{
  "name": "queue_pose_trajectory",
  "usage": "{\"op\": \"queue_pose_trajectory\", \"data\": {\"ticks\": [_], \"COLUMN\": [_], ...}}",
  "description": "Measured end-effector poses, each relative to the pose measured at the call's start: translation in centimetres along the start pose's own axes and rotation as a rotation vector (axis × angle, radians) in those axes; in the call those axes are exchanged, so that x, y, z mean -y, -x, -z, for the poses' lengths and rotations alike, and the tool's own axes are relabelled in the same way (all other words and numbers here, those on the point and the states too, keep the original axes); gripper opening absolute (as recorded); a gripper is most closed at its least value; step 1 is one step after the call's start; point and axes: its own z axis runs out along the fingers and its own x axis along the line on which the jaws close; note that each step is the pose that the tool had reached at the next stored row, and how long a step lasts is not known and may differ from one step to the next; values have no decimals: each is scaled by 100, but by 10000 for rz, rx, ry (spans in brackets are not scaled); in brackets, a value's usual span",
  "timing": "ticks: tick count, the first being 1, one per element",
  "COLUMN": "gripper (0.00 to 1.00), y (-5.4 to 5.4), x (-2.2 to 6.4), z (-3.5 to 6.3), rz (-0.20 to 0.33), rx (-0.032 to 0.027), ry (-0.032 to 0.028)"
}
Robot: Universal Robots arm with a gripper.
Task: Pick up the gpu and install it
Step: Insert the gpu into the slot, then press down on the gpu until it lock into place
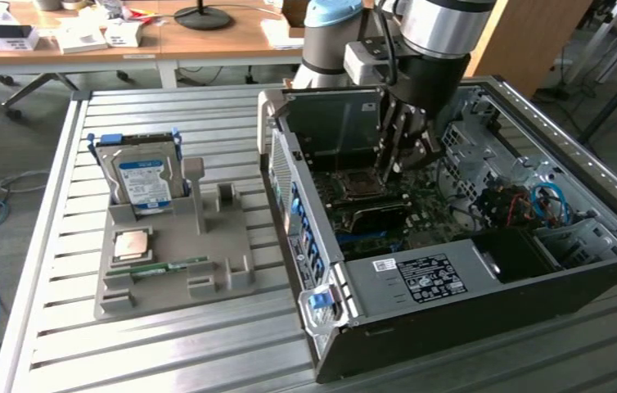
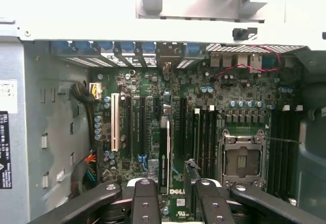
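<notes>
My gripper [image 1: 402, 160] reaches down into the open computer case [image 1: 570, 270], over the motherboard [image 2: 153, 89]. It is partly open and does not hold the gpu [image 1: 394, 135], a thin brownish-dark card standing upright in the board. In the wrist view the gpu [image 2: 164, 152] is seen edge-on between the two black fingers [image 2: 145, 203], standing in one of the long expansion slots [image 2: 133, 127].
The empty CPU socket [image 2: 242, 160] and memory slots [image 2: 206, 137] lie beside the expansion slots. On the exterior view's left a grey tray [image 1: 216, 254] holds a blue-labelled hard drive [image 1: 142, 182], a small chip [image 1: 134, 244] and a green memory stick [image 1: 167, 267]. The slatted metal table [image 1: 57, 205] carries everything.
</notes>
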Motion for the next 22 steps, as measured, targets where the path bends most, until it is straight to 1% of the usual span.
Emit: {"op": "queue_pose_trajectory", "data": {"ticks": [15, 16, 17, 18, 20, 21, 22], "gripper": [34, 32, 26, 26, 14, 14, 11], "y": [0, 0, 0, 0, 0, 0, 0], "x": [0, 0, 0, 0, 0, 0, 0], "z": [5, 5, 5, 5, 5, 5, 5], "rz": [0, 0, 0, 0, 0, 0, 0], "rx": [1, 0, 1, 0, 1, 0, 0], "ry": [-1, -1, 0, 0, -1, 0, 0]}}
